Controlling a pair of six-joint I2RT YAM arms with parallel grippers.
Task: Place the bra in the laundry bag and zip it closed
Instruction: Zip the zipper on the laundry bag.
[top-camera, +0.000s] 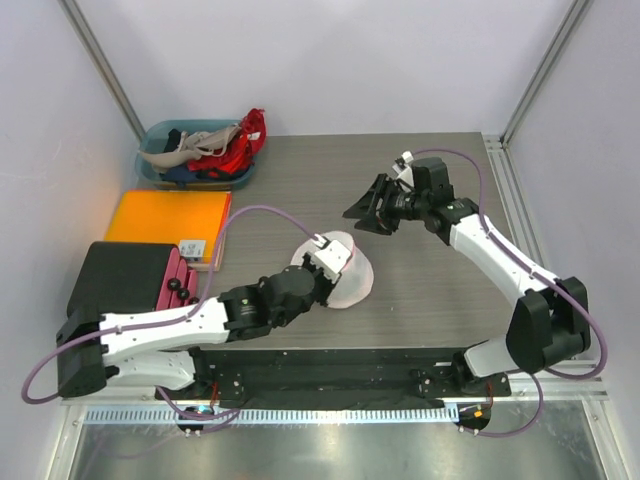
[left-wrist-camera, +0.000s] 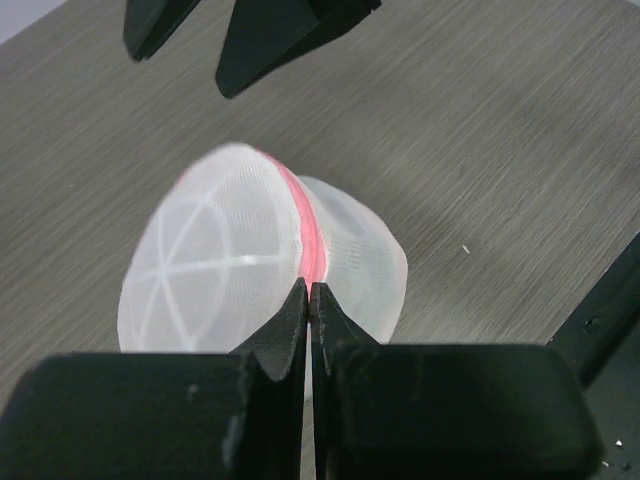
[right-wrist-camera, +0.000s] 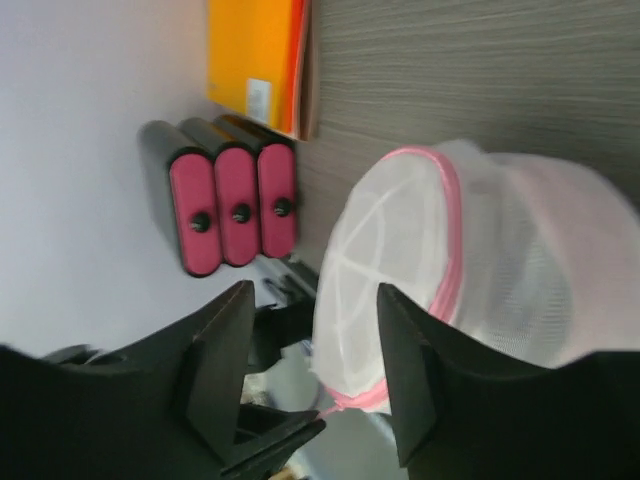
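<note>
Left tool (left-wrist-camera: 308, 290) first: I clamp its jaws tight on the pink zip trim (left-wrist-camera: 312, 235) of the laundry bag (left-wrist-camera: 220, 260), apparently to anchor it at the middle of the desk (top-camera: 430, 300) for zipping. My right tool (right-wrist-camera: 315, 290) hangs half-open and empty, near it. The bag is a puffed white mesh dome; whether the bra is inside, I cannot tell.

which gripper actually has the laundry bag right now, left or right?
The left gripper: jaws pinched shut on the pink zip trim of the laundry bag. The right gripper is open, apart from the bag, holding nothing.
</note>
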